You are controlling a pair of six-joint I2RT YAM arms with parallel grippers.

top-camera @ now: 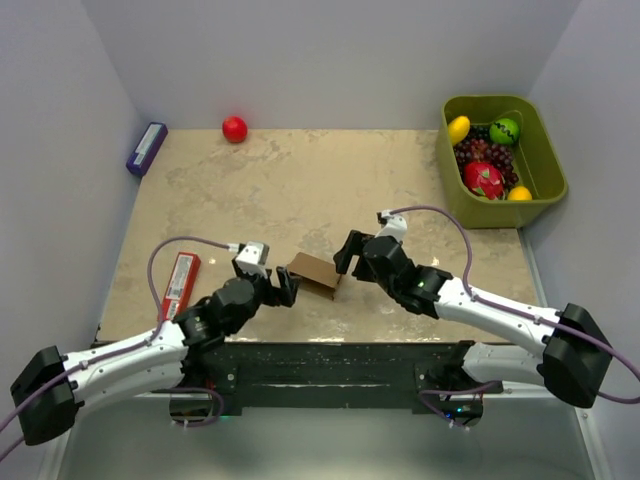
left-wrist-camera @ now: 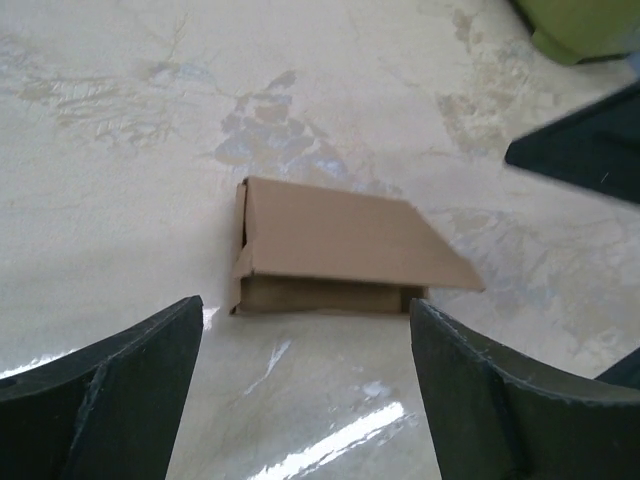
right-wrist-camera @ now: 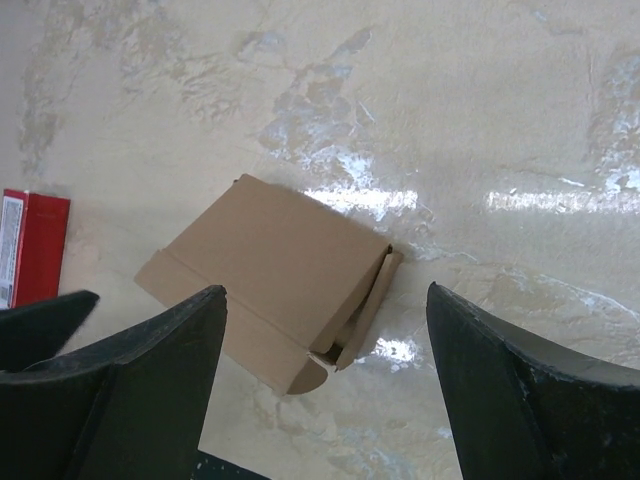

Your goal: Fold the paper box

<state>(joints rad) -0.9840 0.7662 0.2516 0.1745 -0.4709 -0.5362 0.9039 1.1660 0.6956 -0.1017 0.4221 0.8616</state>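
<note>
Top external view, starting at the near edge: both arms reach in from their bases toward the middle of the table (top-camera: 300,190). The left gripper (top-camera: 285,290) has its fingers spread wide and grips nothing. In its wrist view the paper box (top-camera: 312,273) lies just ahead of the fingertips, clear of both. The right gripper (top-camera: 345,255) is also spread wide and empty. In its wrist view one finger hides part of the box's near edge, so contact there cannot be told.

The paper box rests on the table between the two grippers, partly folded. Its top panel slopes, one long side gapes toward the left gripper, and an end flap with a tab stands ajar.

A flat red packet (top-camera: 181,281) lies to the left, beside the left arm and apart from the box.

At the far right, a green bin (top-camera: 550,165) holds a yellow fruit (top-camera: 459,129), a green fruit (top-camera: 504,130), dark grapes (top-camera: 484,152), a pink-red fruit (top-camera: 485,180) and a small orange-yellow one (top-camera: 519,193).

Against the back wall sits a red ball (top-camera: 234,128), and a purple-blue box (top-camera: 146,148) lies at the far left edge.
</note>
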